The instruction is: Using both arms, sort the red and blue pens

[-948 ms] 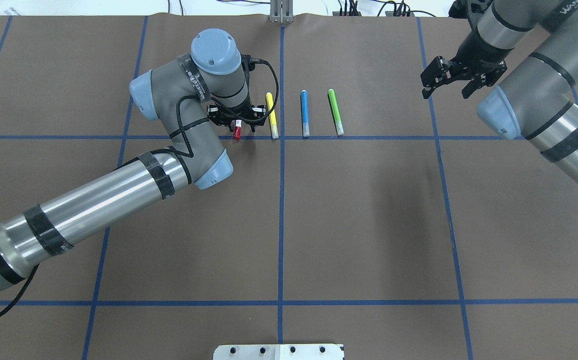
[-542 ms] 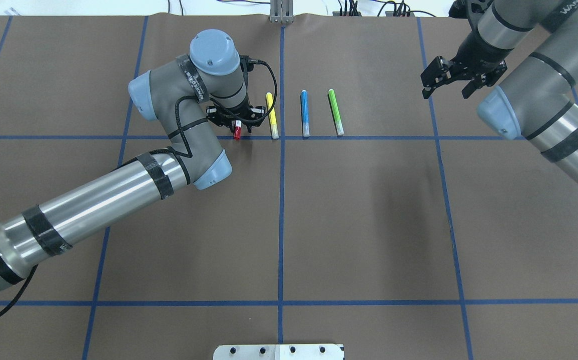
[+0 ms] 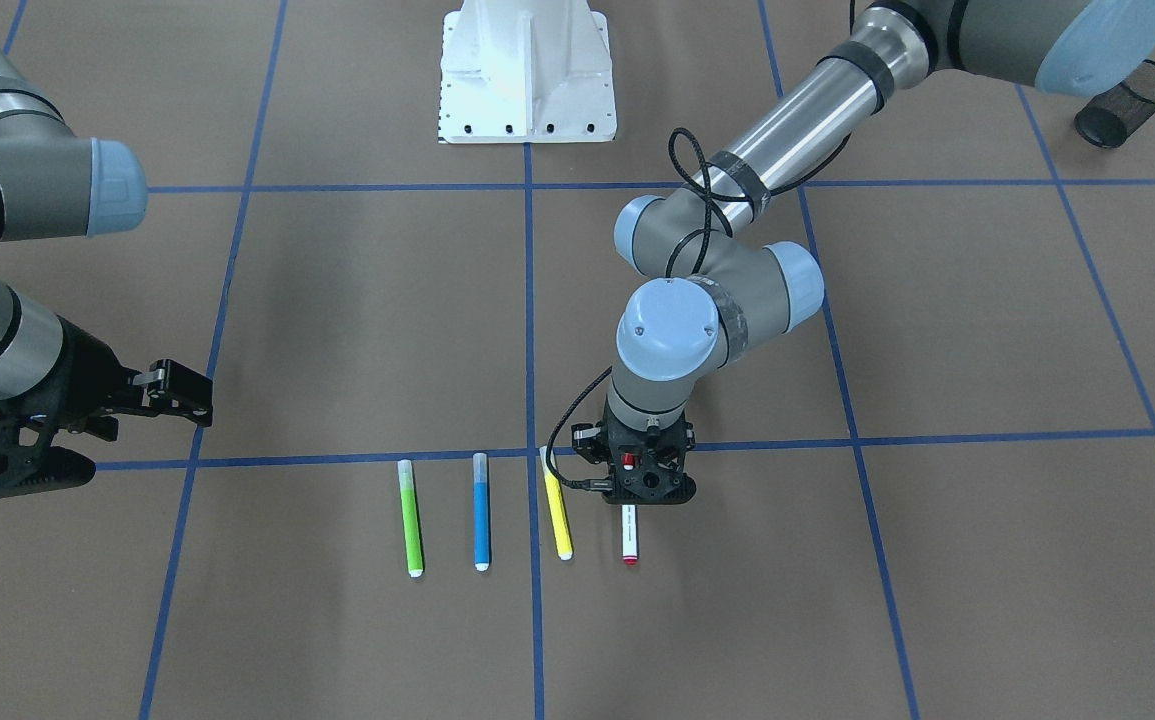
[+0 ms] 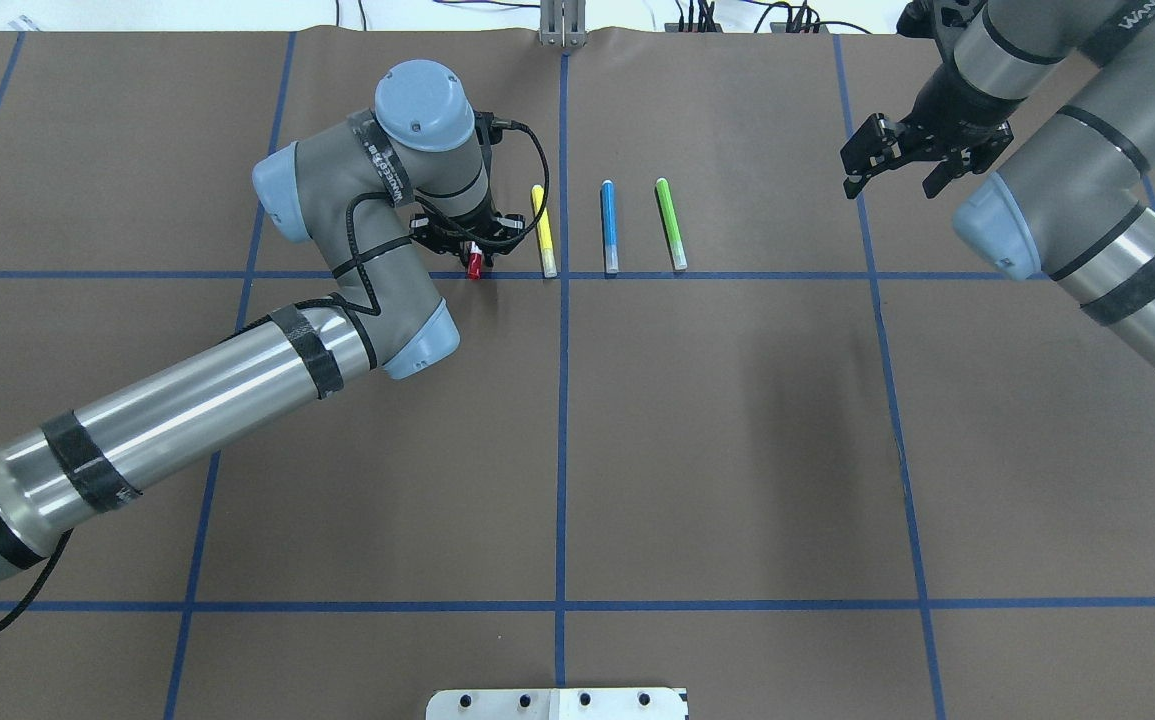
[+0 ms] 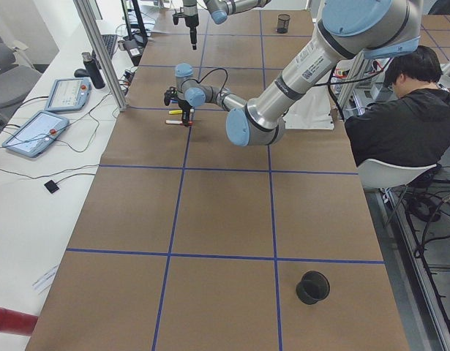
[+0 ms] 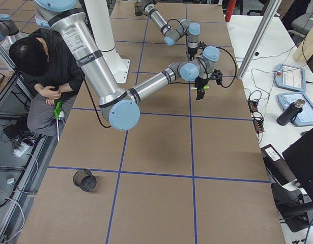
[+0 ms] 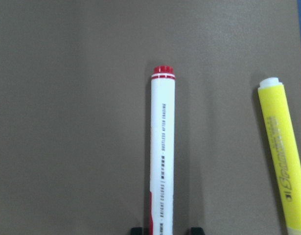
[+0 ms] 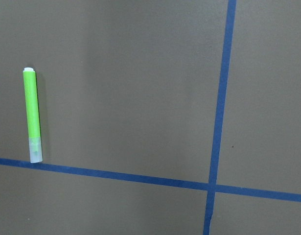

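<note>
Between the left jaws, parted and not touching it, the red pen (image 7: 162,152) lies on the table (image 4: 737,450) beside the yellow pen (image 7: 282,156). Grasping is in hand, so closing likely comes next. The right jaws hang wide, well apart from the blue pen (image 4: 608,225).

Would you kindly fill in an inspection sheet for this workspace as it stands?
Surface: table covered in brown paper, with a blue tape grid.
Job's things: red pen lies under the left gripper; blue pen lies between yellow pen and green pen.
Clutter: yellow pen, green pen, black mesh cup.
Grippers: left gripper open, jaws either side of the red pen; right gripper open, away from the pens.
Cables: black cable loops beside the left arm.
Surroundings: seated person, white pedestal, tablets on a side bench.
</note>
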Controlling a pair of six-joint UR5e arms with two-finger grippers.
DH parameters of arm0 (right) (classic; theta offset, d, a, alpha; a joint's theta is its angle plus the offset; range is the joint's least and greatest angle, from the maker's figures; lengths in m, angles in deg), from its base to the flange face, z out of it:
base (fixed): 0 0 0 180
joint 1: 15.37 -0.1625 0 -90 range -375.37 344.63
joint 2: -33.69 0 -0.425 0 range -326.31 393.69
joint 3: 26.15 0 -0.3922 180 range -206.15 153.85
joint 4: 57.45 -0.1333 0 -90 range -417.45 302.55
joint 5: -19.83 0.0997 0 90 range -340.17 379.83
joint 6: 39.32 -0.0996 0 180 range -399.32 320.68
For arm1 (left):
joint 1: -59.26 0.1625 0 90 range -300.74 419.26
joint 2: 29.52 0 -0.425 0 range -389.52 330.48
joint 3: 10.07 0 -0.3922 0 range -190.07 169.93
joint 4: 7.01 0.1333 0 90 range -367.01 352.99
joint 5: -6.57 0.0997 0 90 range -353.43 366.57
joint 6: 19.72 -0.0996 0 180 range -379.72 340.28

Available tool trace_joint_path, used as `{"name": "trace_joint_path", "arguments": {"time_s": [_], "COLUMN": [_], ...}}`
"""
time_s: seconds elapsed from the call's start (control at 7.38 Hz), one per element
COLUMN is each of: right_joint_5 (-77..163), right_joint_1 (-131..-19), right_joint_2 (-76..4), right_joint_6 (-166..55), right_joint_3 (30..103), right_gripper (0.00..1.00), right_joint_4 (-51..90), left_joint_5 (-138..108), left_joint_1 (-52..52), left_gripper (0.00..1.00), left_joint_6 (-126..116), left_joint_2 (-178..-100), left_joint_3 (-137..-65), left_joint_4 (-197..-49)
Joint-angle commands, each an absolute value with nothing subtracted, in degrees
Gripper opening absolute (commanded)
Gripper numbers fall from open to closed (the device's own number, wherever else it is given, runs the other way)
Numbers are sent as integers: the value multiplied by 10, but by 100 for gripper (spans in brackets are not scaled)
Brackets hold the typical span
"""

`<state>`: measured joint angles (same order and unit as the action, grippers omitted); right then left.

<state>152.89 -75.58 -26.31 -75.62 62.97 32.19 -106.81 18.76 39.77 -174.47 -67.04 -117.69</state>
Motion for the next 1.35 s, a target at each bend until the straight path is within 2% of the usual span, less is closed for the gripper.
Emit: {"name": "trace_joint_path", "arguments": {"time_s": [0.0,0.68,1.08,1.22], "right_joint_5": [1529,1529,1481,1434], "right_joint_1": [-757,-749,-673,-646], "right_joint_2": [-263,-240,-125,-69], "right_joint_6": [-756,-781,-901,-948], "right_joint_3": [630,629,561,506], "right_gripper": [100,99,96,96], "right_joint_4": [322,325,324,312], "left_joint_5": [-1068,-1138,-1145,-1145], "left_joint_1": [188,107,73,73], "left_gripper": [0,0,0,0], "left_joint_6": [393,395,390,390], "left_joint_2": [-1745,-1745,-1708,-1707], "left_joint_3": [-675,-729,-734,-737], "left_joint_4": [-1177,-1123,-1121,-1121]}}
